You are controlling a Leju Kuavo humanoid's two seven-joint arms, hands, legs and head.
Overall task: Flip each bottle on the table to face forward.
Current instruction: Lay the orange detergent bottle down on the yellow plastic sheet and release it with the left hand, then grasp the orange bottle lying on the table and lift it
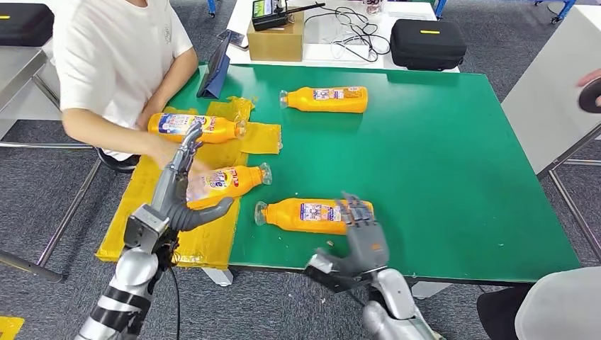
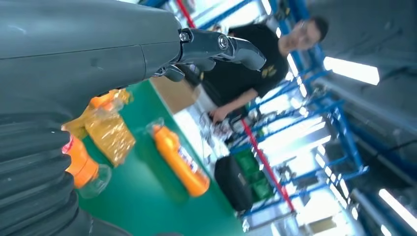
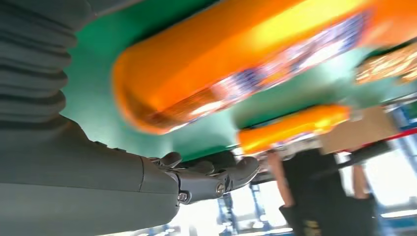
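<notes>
While four orange plastic bottles with clear caps and printed labels lie on their sides across the green-topped bench (image 1: 439, 177), the work appears to stand with both hands open, not in a grip. Furthest left, a person in a white shirt (image 1: 117, 49) reaches an arm toward the top-left bottle (image 1: 195, 127), which lies on crinkled yellow plastic sheeting (image 1: 205, 241) draped over the bench's left edge. Just below it, the left robot hand (image 1: 177, 195) hovers with fingers spread and thumb out, holding nothing, directly over the base end of the second bottle (image 1: 230, 183), whose cap points right; whether a finger touches it I cannot tell. Next comes the near bottle (image 1: 312, 214), cap to the left and label up, on bare green surface near the front edge. The right robot hand (image 1: 365, 237) is at that bottle's base end, fingers extended and apart over it, neither touching nor closed around it. The fourth bottle (image 1: 326, 99) lies well apart toward the far edge, label visible. Judging by this, the next move calls for both hands to stay open while the person arranges the left bottles, keeping clear of the person's arm and the slippery sheeting.
</notes>
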